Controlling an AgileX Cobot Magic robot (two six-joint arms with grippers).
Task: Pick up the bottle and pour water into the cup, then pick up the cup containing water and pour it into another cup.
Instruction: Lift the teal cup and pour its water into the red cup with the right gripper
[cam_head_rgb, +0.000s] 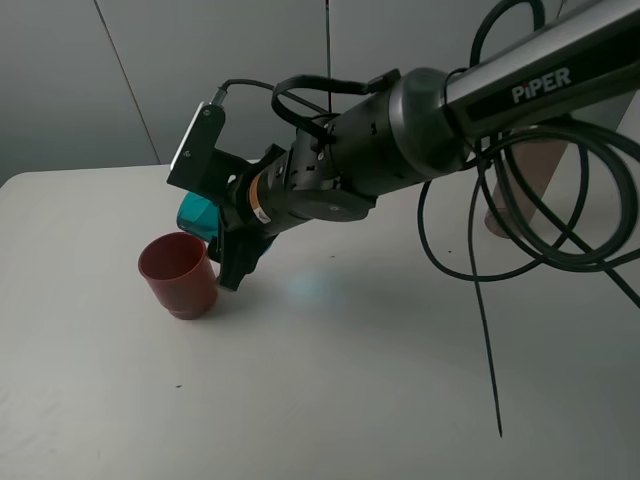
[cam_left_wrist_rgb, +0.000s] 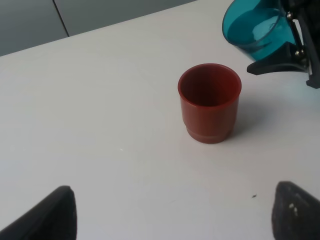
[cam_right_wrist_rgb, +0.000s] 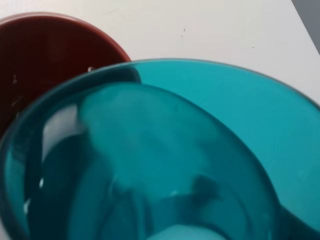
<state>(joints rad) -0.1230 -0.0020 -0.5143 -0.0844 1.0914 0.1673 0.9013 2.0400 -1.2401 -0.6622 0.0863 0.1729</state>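
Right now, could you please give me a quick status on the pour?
Right end effector shut on teal cup, tipped toward red cup. Left end effector open, empty. Red cup upright on table, nothing in the way.

The one readable piece of writing is the brand word "PiPER", in white letters with a lowercase i, on the dark grey tube of the right arm (cam_head_rgb: 545, 85), high up and far to the right of the dull-red cup (cam_head_rgb: 180, 275). A narrow yellow label band (cam_head_rgb: 258, 203) on the arm's wrist, just above and right of that cup, is too small to read.
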